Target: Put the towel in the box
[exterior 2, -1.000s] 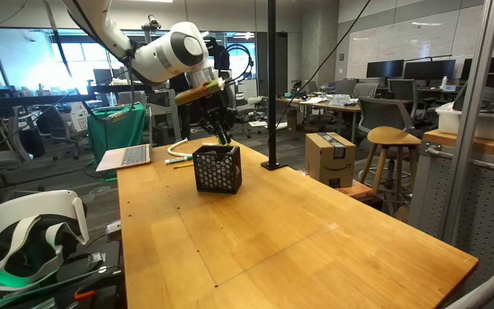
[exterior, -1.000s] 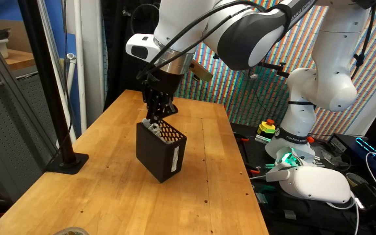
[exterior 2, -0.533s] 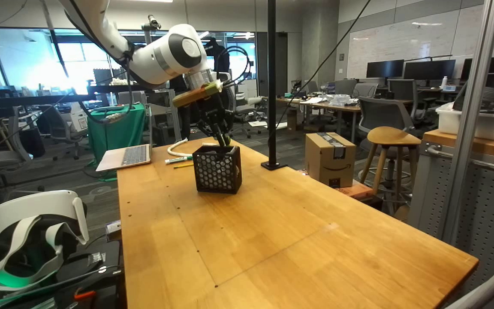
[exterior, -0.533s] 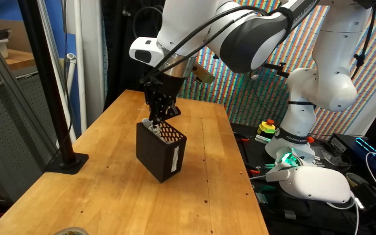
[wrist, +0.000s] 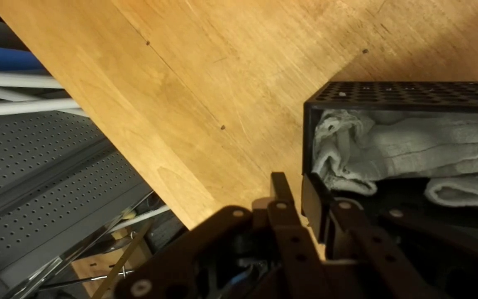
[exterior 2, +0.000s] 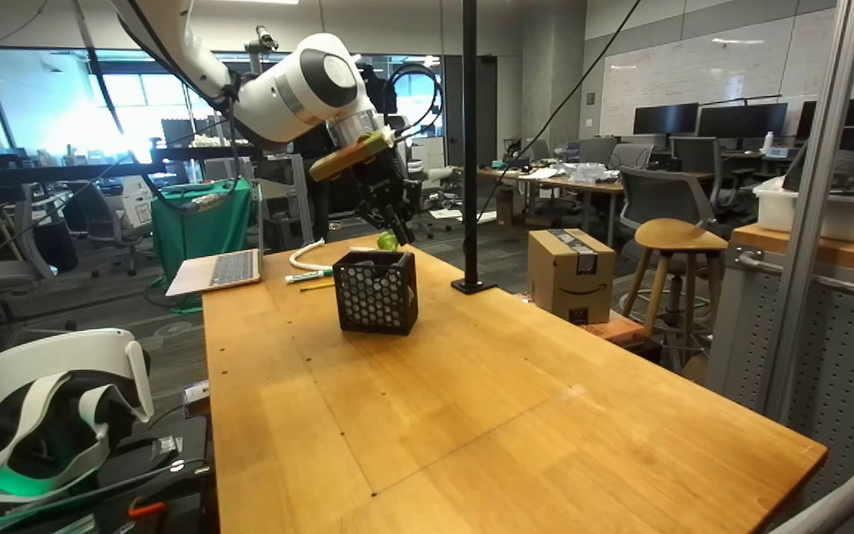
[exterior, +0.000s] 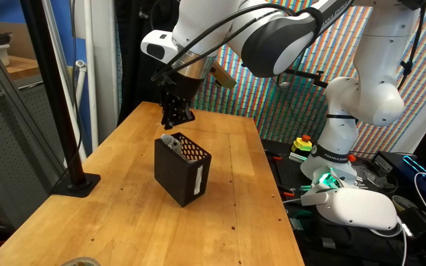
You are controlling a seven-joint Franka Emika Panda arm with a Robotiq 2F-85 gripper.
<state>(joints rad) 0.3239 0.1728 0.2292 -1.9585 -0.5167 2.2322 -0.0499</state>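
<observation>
- Desk [exterior: 198,229]: wooden top with small drilled holes. I see it in both exterior views and in the wrist view.
- Arm [exterior: 268,48]: white with dark covers. I have it extended above the desk, wrist angled downward.
- Post [exterior: 48,92]: black, upright, standing on the desk near one edge.
- Laptop [exterior 2: 230,269]: located at the desk's edge in an exterior view, keyboard facing up.
- Box [exterior: 178,175]: black, upright on the desk, mouth uppermost. Honeycomb holes pierce its walls on at least one side.
- Towel [wrist: 409,147]: grey, folded in loose layers, located inside the box. In the wrist view I see it lying along the perforated wall; in an exterior view one end rises close to the rim.
- Claw [wrist: 296,187]: clenched, fingers drawn nearly together with a narrow gap between them. It hangs higher than the rim, near one end of the box, apart from both box and towel.
- Marker [exterior 2: 305,277]: white and green, lying on the desk behind the box in an exterior view.
</observation>
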